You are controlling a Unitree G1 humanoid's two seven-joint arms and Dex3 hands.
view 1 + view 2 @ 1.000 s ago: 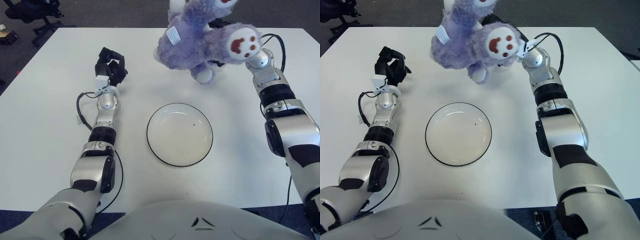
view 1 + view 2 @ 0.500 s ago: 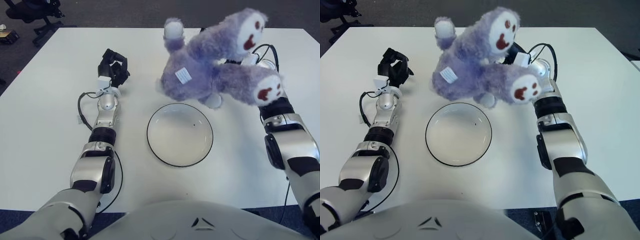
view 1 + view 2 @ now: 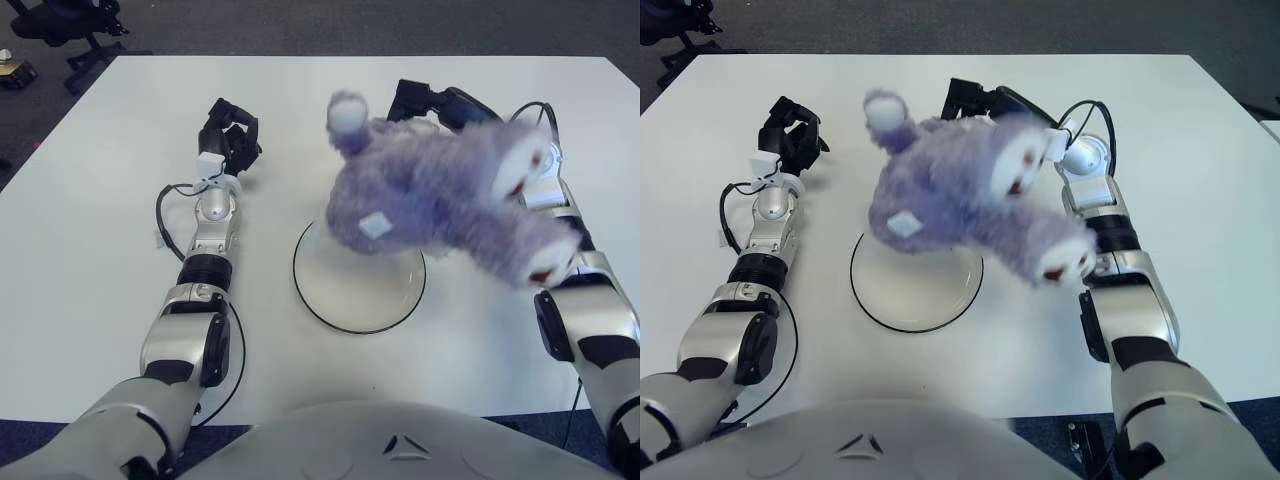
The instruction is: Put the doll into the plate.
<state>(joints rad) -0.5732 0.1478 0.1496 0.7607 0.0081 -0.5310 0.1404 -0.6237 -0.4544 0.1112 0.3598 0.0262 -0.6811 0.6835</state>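
Note:
The purple plush doll [image 3: 440, 210] is blurred in mid-air, covering the far and right part of the white, dark-rimmed plate [image 3: 340, 318] at the table's centre. One white paw points up at the far left, and its red-marked feet hang to the right. My right hand [image 3: 432, 100] reaches in from the right just behind the doll's top, its dark fingers stretched out leftward and closed on the plush. My left hand [image 3: 228, 135] stands raised on the left of the table, fingers loosely bent and empty.
The white table [image 3: 100, 250] has dark floor beyond its far edge. An office chair base [image 3: 70, 25] stands at the far left. A black cable [image 3: 165, 215] loops beside my left forearm.
The doll has dropped and swung from high over the far table edge down onto the plate area. My right hand, earlier hidden behind the plush, now shows above it. The left hand stays put.

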